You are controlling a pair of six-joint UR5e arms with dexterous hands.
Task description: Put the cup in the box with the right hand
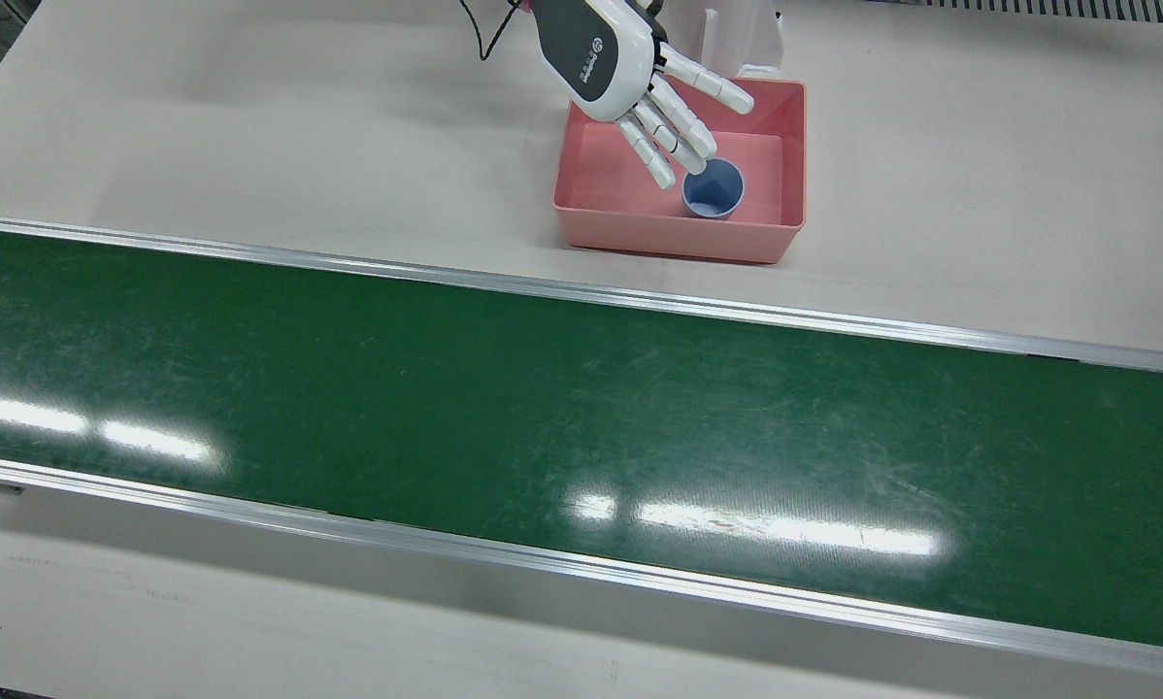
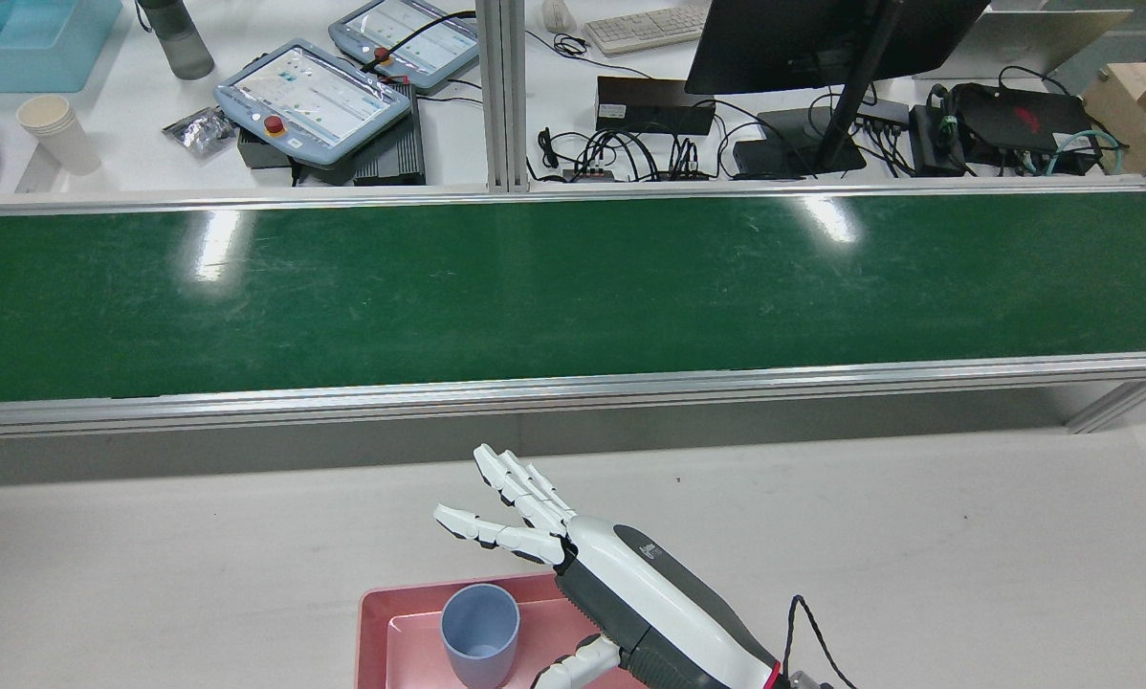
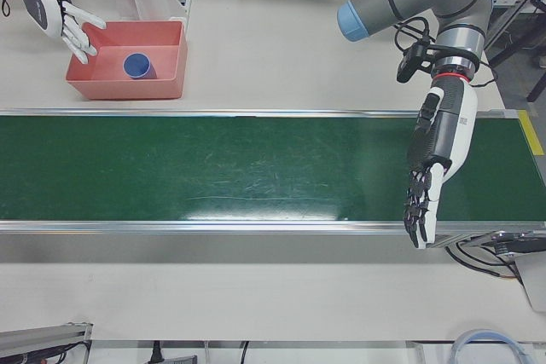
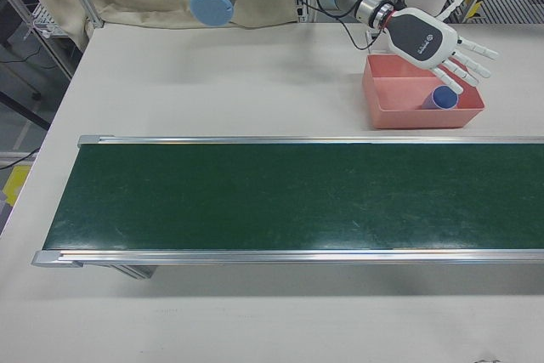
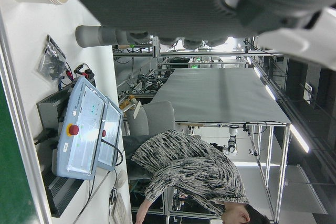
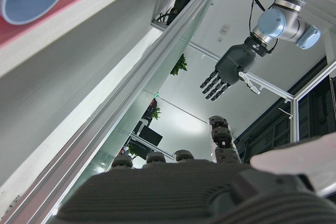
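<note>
A blue cup [image 1: 714,189] stands upright inside the pink box [image 1: 793,155] on the table; it also shows in the rear view [image 2: 479,634], the left-front view [image 3: 136,66] and the right-front view [image 4: 443,98]. My right hand [image 1: 630,83] hovers above the box, open and empty, fingers spread just beside and above the cup; it shows in the rear view [image 2: 592,574] too. My left hand [image 3: 439,155] hangs open over the far end of the green conveyor belt [image 1: 581,437], fingers pointing down, holding nothing.
The green belt [image 2: 573,287] has metal rails along both sides. Beyond it in the rear view are teach pendants [image 2: 313,96], a paper cup stack [image 2: 56,132], a monitor stand and cables. A white bracket [image 1: 737,39] stands behind the box.
</note>
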